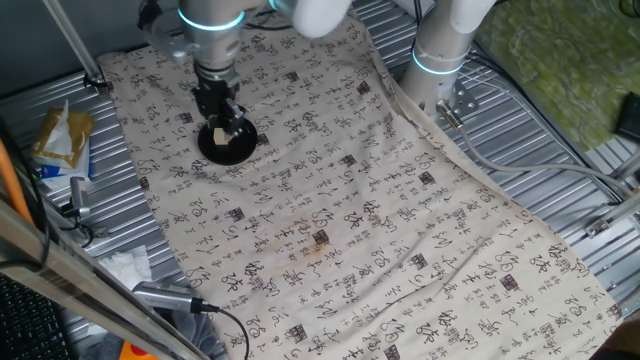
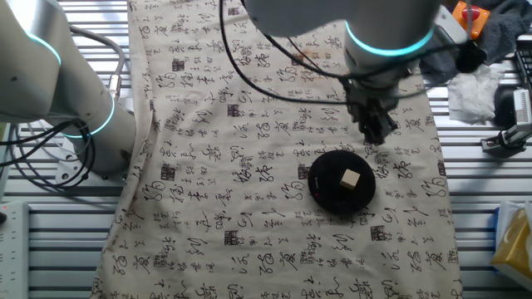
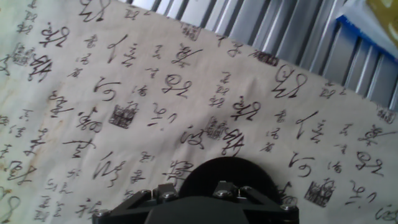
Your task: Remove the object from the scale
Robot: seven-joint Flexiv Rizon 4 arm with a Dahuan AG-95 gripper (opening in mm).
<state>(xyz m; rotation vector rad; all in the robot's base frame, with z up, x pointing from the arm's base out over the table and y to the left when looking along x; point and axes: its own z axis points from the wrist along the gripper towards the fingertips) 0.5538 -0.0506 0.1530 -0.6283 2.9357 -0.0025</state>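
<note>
Object [image 2: 350,180] rests on scale [image 2: 326,189], right of frame centre on the counter's printed cloth [image 2: 249,124]. Hand [image 2: 376,126] hangs just above-right of it; fingers are partly open and empty.

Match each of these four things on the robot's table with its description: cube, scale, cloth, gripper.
Things:
1. cube
2. scale
3. cloth
4. gripper

Descriptions:
A. pale, printed with black characters
B. above the scale's edge, holding nothing
C. small and tan, on the black disc
D. round, black, lying on the cloth

Pairs: 1-C, 2-D, 3-A, 4-B
</note>
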